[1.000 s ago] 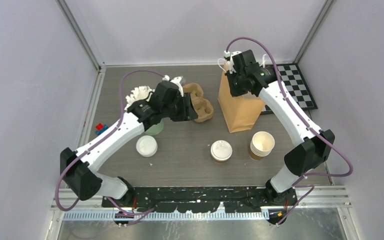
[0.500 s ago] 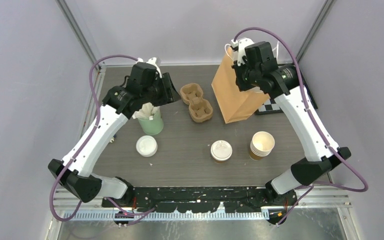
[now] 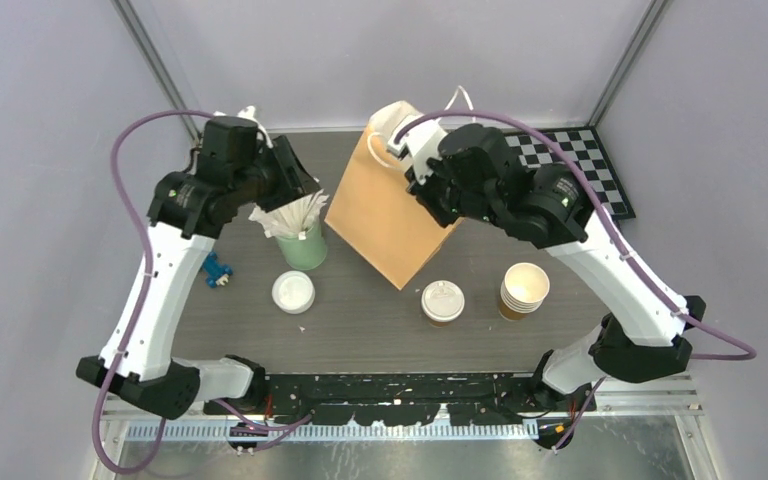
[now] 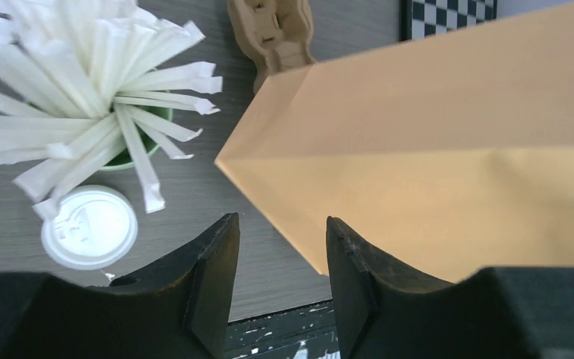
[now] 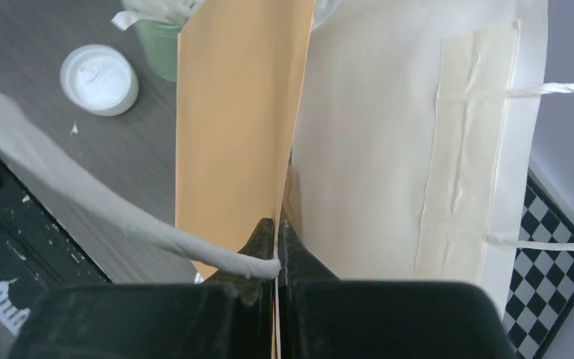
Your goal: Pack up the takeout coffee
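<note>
The takeout coffee point(image 3: 442, 302), a brown paper cup with a white lid, stands on the table at front centre, apart from both grippers. My right gripper point(image 3: 412, 165) is shut on the top rim of a brown paper bag point(image 3: 385, 215) and holds it tilted over the table's middle. In the right wrist view the fingers point(image 5: 277, 224) pinch the bag wall point(image 5: 232, 112), with its white inside point(image 5: 389, 134) showing. My left gripper point(image 3: 295, 182) is open and empty, left of the bag. In the left wrist view point(image 4: 282, 224) it hangs near the wrapped straws beside the bag point(image 4: 456, 149).
A green cup of wrapped straws point(image 3: 300, 240) and a loose white lid point(image 3: 293, 292) sit at left. A stack of lidless cups point(image 3: 523, 290) stands at right. A cup carrier point(image 4: 273, 30) lies behind the bag. A checkerboard point(image 3: 580, 165) lies back right, a blue toy point(image 3: 217, 272) far left.
My right gripper has carried the bag left and tilted it, now covering the cup carrier. My left arm has pulled back to the left and risen, away from the carrier.
</note>
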Robot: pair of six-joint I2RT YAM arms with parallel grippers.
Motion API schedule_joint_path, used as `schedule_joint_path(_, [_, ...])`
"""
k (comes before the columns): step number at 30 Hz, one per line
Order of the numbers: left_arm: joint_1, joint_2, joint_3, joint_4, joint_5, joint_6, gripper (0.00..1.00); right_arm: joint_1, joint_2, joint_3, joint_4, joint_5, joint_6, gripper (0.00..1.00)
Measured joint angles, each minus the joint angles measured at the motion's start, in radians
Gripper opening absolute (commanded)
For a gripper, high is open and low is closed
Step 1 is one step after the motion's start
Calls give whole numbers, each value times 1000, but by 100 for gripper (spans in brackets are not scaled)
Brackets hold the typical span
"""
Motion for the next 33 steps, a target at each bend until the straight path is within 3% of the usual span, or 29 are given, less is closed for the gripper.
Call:
schedule_joint_path(8, [86, -55, 126, -107, -6, -8, 46, 139, -7, -105, 40, -10, -61, 0])
schedule_joint_path(21, [104, -54, 152, -153, 16, -12, 44, 166, -39, -370, 151, -91, -147, 0])
schedule_joint_path(33, [113, -35, 147, -152, 35, -13, 44, 170, -39, -459, 206, -122, -218, 0])
